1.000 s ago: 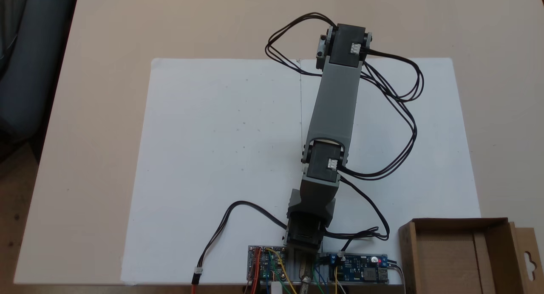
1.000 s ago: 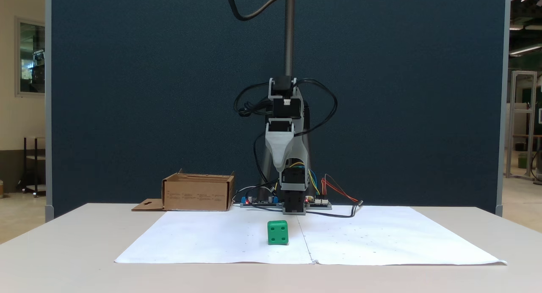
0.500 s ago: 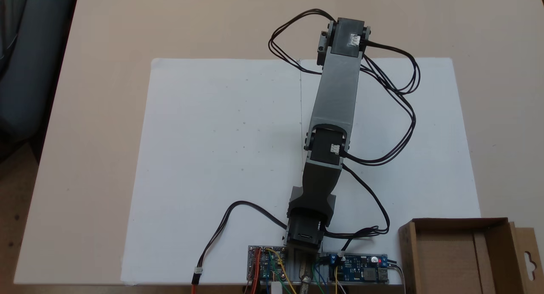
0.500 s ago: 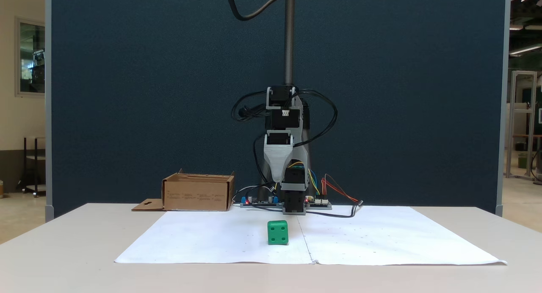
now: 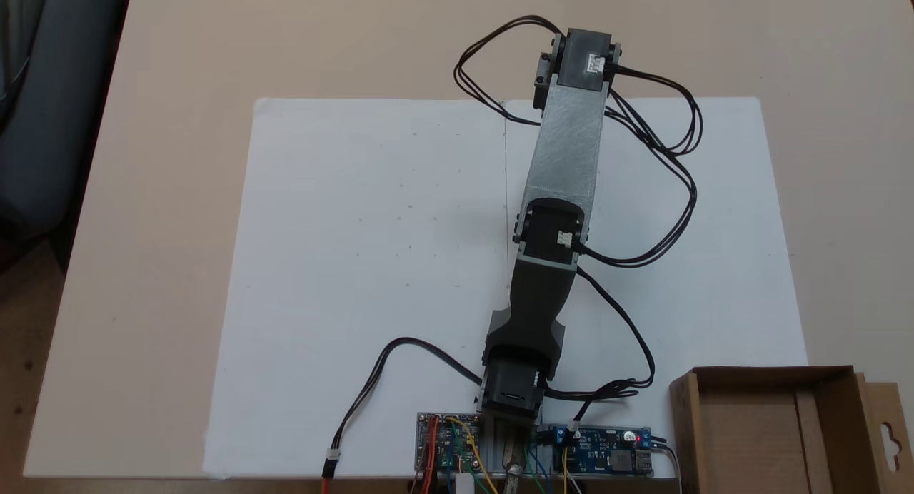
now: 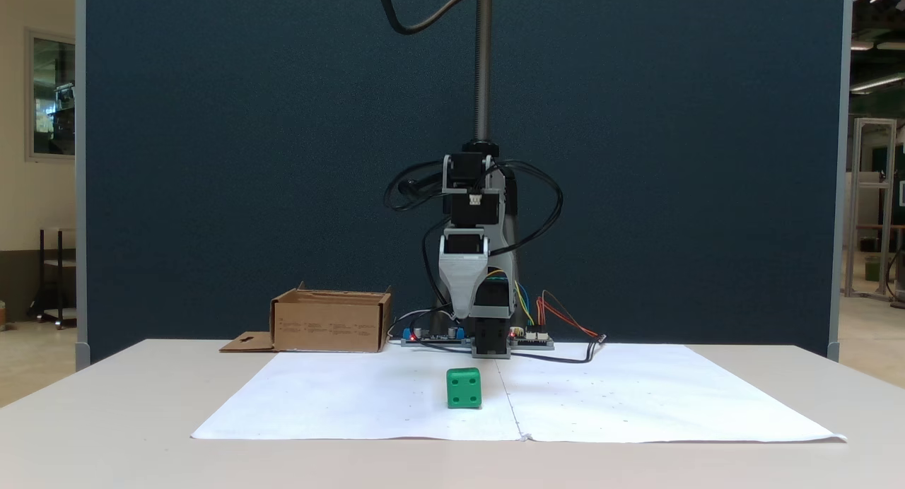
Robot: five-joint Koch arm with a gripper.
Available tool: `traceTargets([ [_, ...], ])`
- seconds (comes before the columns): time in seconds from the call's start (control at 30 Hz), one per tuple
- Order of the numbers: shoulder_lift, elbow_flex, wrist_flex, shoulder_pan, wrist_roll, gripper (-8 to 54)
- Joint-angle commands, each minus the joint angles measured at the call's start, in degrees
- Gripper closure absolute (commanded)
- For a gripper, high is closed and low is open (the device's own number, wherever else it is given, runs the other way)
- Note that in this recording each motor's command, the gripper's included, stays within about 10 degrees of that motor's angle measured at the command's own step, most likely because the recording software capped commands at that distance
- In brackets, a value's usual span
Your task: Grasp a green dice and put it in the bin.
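Gripper (image 6: 463, 311) points down in the fixed view from the front, hanging above the table in front of the arm's base. It shows as one grey tapered jaw, with anything behind it hidden, so I cannot tell whether the jaws are apart or together. It holds nothing that can be seen.

Below it and nearer the camera, the green dice (image 6: 464, 388) sits flat on the white paper sheet (image 6: 353, 404), a four-pip face to the camera. It is just left of the sheet's centre seam and nearer the front edge than the back. It touches nothing but the paper and is well apart from both side edges.

In the fixed view from above, the grey arm (image 5: 568, 151) reaches up over the sheet (image 5: 357, 265) past its far edge, with black cables (image 5: 678, 194) looping out to the right. Two circuit boards (image 5: 607, 457) flank the base at the near edge.

The bin (image 5: 767, 371) stands on the sheet's corner beside the boards, open side up, its hang-hole flap lying flat on its outer side. From the front, the bin (image 6: 331, 324) is at back left, well apart from the dice. The tan table (image 5: 178, 51) borders the sheet.
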Motion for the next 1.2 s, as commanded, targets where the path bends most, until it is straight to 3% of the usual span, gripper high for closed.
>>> traceTargets([
  [0.0, 0.4, -2.0, -0.1, -0.1, -1.1, -1.1],
  [1.17, -4.8, -1.9, -8.4, -0.6, 7.7, -0.6],
])
